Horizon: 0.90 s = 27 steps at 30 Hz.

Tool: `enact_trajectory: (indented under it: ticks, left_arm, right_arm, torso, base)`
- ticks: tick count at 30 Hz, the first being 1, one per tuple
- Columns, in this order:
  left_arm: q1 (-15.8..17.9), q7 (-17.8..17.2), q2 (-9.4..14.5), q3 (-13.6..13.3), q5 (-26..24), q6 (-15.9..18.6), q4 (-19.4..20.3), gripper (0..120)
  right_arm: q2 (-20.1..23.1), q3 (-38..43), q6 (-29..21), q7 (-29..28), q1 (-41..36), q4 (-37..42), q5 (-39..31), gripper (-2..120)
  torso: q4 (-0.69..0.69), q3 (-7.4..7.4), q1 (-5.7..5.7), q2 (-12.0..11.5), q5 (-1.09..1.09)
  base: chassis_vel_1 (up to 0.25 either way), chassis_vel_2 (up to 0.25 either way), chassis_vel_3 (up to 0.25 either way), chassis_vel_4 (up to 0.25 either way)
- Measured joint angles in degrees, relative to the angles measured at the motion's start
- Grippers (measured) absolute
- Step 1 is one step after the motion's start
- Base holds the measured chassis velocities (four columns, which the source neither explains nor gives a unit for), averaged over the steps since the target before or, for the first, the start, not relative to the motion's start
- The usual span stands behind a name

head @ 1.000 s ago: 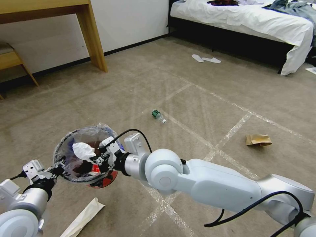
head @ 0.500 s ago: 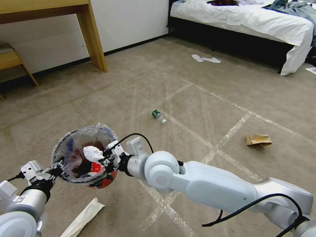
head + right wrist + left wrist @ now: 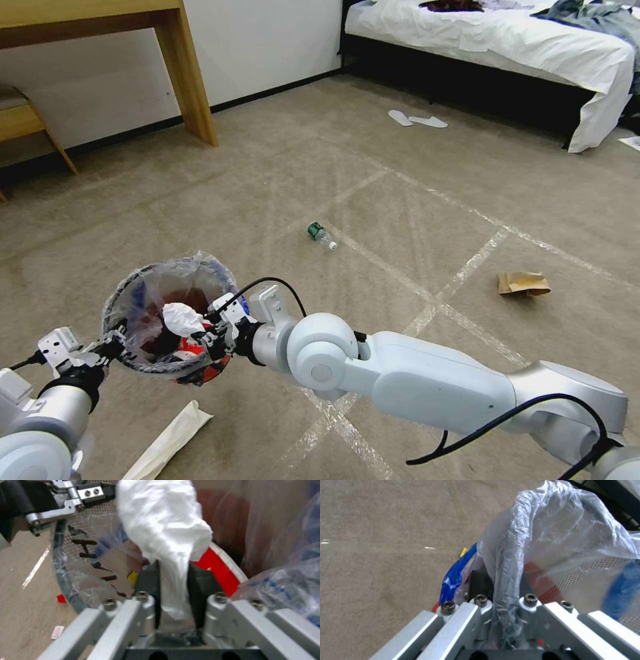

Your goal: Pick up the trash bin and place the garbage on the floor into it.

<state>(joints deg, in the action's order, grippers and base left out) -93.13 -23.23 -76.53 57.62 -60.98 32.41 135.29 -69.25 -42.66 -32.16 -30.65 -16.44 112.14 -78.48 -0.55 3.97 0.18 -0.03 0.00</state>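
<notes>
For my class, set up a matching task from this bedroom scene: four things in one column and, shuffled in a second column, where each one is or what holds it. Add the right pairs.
Things
1. white tissue
2. trash bin
3. green-labeled bottle
4. brown paper bag

Places
A. lying on the floor beside a tape line, ahead of the robot
B. pinched in the right gripper, over the bin's opening
C. lying on the carpet to the robot's right
D. held at the rim by the left gripper, off the carpet

Pairs: 1-B, 2-D, 3-A, 4-C
</notes>
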Motion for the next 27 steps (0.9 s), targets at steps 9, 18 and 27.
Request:
enact_trajectory:
  ticks: [9, 18, 27]
  left_arm:
    - [-0.2, 0.0, -0.2, 0.0, 0.0, 0.0, 0.2, 2]
    - [-0.6, 0.1, -0.2, 0.3, 0.0, -0.2, 0.4, 2]
    - [-0.6, 0.2, -0.4, 0.3, 0.3, -0.4, 0.4, 2]
  right_arm:
    - [0.3, 0.1, -0.2, 0.0, 0.0, 0.6, 0.0, 57]
    - [-0.4, 0.0, -0.2, 0.0, 0.1, 0.5, 0.2, 89]
    - [-1.2, 1.2, 1.9, 1.3, -0.2, 0.4, 1.1, 100]
  torso:
    - [0.0, 0.0, 0.0, 0.0, 0.0]
    - [0.0, 0.0, 0.0, 0.0, 0.0]
    - [0.0, 0.0, 0.0, 0.0, 0.0]
  base:
    - [0.0, 0.0, 0.0, 0.0]
    - [0.0, 0.0, 0.0, 0.0]
    - [0.0, 0.0, 0.0, 0.0]
